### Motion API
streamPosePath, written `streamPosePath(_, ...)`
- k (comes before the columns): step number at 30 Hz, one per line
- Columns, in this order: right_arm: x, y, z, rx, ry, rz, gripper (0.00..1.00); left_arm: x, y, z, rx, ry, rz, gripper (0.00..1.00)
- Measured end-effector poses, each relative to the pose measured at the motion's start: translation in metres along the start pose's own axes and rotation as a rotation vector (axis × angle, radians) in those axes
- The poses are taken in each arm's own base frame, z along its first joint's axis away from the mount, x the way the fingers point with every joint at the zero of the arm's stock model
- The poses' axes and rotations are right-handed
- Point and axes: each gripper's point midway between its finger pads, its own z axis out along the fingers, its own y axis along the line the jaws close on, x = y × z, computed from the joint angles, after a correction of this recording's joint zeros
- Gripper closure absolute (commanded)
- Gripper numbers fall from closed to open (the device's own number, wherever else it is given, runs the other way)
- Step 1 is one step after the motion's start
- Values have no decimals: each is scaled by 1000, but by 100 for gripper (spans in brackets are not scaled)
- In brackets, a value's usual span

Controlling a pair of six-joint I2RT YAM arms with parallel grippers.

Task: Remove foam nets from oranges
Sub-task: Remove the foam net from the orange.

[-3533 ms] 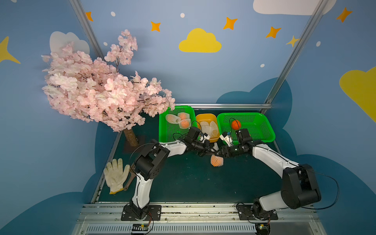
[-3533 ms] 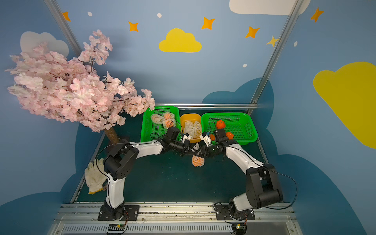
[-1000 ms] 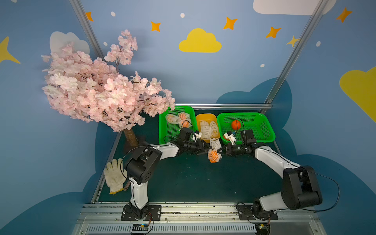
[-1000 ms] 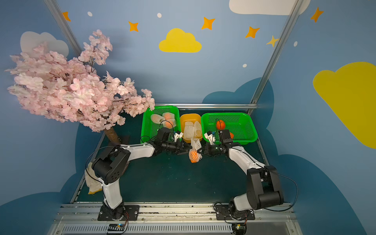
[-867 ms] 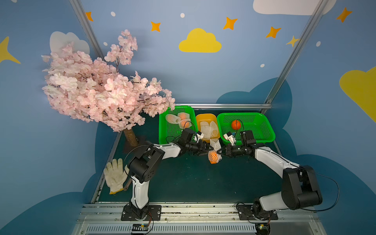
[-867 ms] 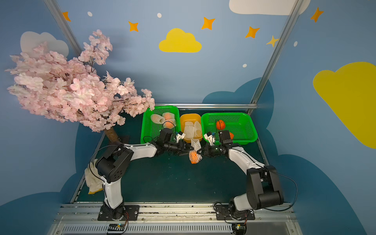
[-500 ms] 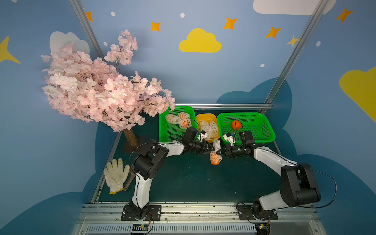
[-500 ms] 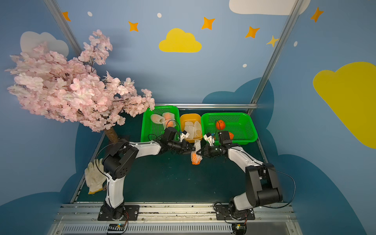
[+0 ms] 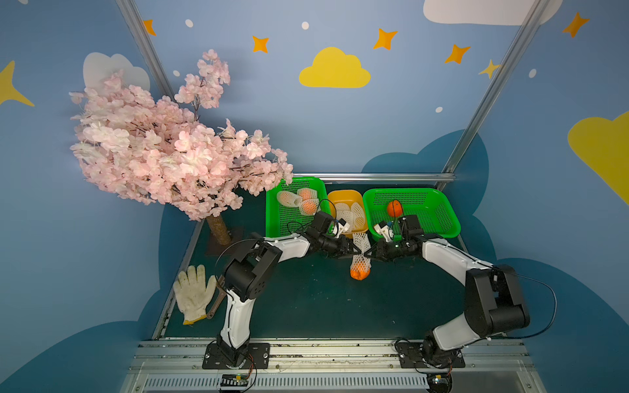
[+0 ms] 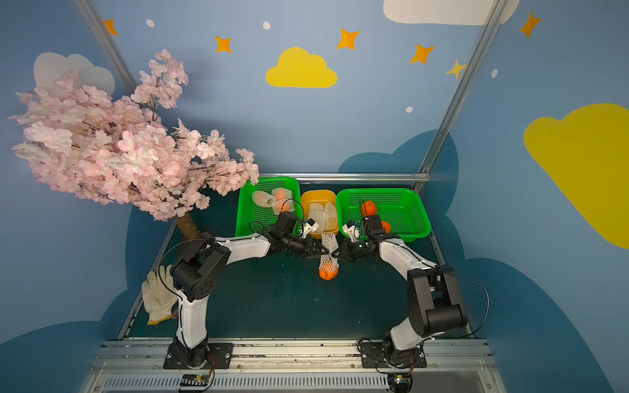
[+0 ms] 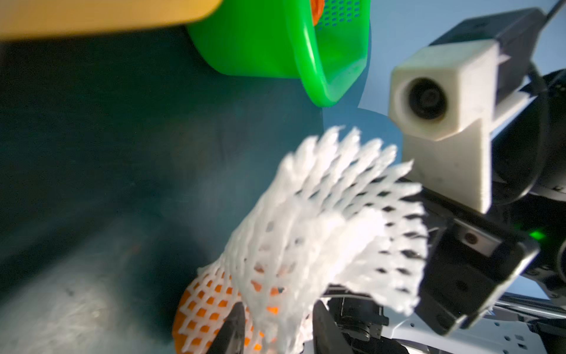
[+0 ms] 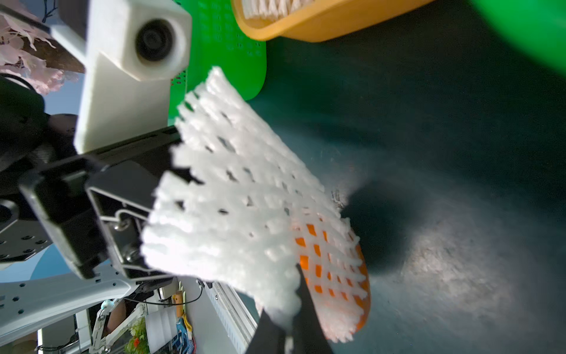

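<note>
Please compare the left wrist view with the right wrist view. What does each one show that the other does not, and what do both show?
Only the left wrist view: the left gripper's fingertips on either side of the foam net, and a bare orange in a green basket. Only the right wrist view: the right gripper's fingertips shut on the net's edge, loose nets in the yellow tub, and the pink tree. Both: the netted orange, the tub, the dark mat.
</note>
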Motion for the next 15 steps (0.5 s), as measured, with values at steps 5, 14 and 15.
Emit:
streamPosePath(5,-6,4,-6,27,3,15,100,-12,-2,-24,-42,-61,-21,30)
streamPosePath(14,-25,22,-18,27,-22,0,100,-30,-40,-65,-50,-179,55,28)
streamPosePath(15,-27,24,-19,26,-25,-3,100,-32,-42,-68,-52,-188,60,28)
